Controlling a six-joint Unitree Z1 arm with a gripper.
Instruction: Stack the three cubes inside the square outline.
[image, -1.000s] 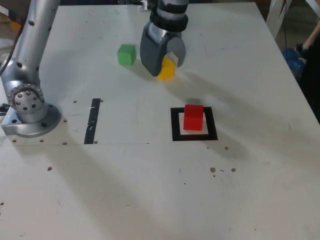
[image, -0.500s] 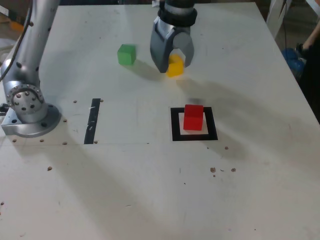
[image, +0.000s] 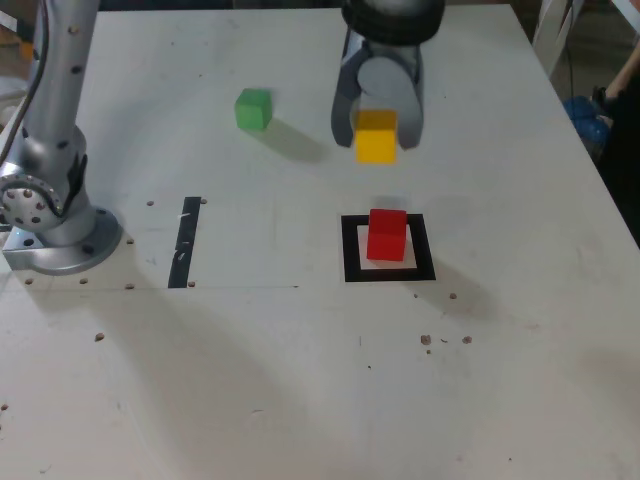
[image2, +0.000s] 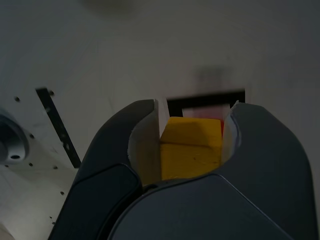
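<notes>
The gripper grips the yellow cube beyond the red cube; the green cube sits left of the gripper in the exterior view.

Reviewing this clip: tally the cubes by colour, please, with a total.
Red: 1, inside the square outline (red cube)
Yellow: 1, held in the gripper (yellow cube)
Green: 1, on the table (green cube)
Total: 3
</notes>
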